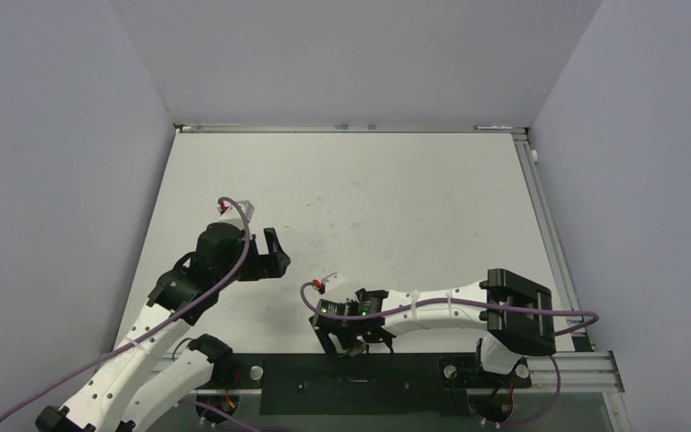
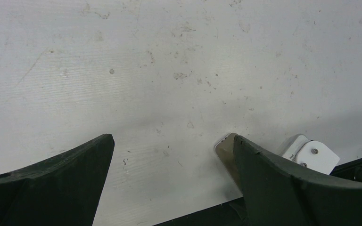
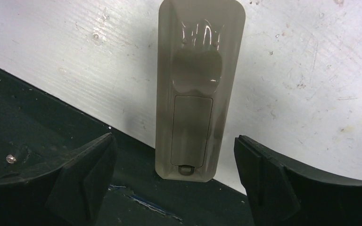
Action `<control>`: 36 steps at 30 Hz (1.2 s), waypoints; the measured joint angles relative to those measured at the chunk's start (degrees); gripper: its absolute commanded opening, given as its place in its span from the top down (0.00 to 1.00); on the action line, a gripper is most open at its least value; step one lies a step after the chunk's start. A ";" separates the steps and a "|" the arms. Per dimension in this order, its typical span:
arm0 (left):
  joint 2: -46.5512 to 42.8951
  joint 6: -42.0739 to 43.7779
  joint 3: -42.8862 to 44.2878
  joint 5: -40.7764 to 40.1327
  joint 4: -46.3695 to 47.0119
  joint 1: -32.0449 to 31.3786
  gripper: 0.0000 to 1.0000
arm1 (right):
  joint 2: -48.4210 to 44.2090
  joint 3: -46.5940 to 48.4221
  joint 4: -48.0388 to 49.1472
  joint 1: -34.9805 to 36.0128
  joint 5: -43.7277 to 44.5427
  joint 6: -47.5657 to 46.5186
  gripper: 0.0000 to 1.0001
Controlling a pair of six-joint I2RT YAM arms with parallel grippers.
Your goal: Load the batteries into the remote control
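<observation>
The remote control point(image 3: 195, 94) lies on the white table point(image 1: 369, 198) with its greyish-beige back turned up, at the near edge, between the two arms' bases. Its far part rests on the white surface and its near end reaches over the black strip point(image 3: 28, 127) that runs along this edge. The battery cover point(image 3: 192, 129) sits closed in the back, and a small latch point(image 3: 185, 168) shows at its near end.

The right hand point(image 1: 357, 342) hangs low over the remote control. Its two fingers point(image 3: 80, 179) stand wide apart, one on each side of the body, with a clear gap to it on both sides, so it grips nothing. In the top view the hand covers the remote control almost completely.

The left hand point(image 1: 274, 252) is over the table to the left and a little farther out, well apart from the right hand. Its fingers point(image 2: 66, 174) are also spread wide, with only scuffed white surface between them. Just beside its right finger a beige rounded corner point(image 2: 224, 149) looks out, partly hidden; it looks like an end of the remote control, but I cannot tell for sure. A small shiny dot point(image 3: 10, 158) lies on the black strip near the right hand's left finger.
</observation>
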 measured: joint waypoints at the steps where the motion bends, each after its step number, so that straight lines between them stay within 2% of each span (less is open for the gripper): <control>1: 0.00 0.02 -0.02 0.00 0.00 0.00 0.04 | 0.04 0.00 0.09 0.02 0.00 0.11 0.05; 8: 0.00 0.00 -0.04 0.33 0.02 0.04 0.04 | 0.52 -0.87 1.36 0.02 -0.02 0.98 0.02; 11: 0.00 0.00 -0.04 0.44 0.02 0.11 0.04 | 1.46 -1.66 1.49 0.02 -0.04 1.22 0.06; 15: 0.07 0.02 -0.04 0.83 0.02 0.15 0.04 | 1.62 -1.77 1.57 0.02 0.39 1.22 0.15; 30: 0.66 0.04 -0.09 1.46 0.07 0.52 0.04 | 1.33 -2.32 1.75 0.04 1.18 1.40 0.62; 36: 1.09 0.04 -0.11 1.77 0.11 0.55 0.04 | 1.22 -2.40 1.79 0.24 1.40 1.38 0.75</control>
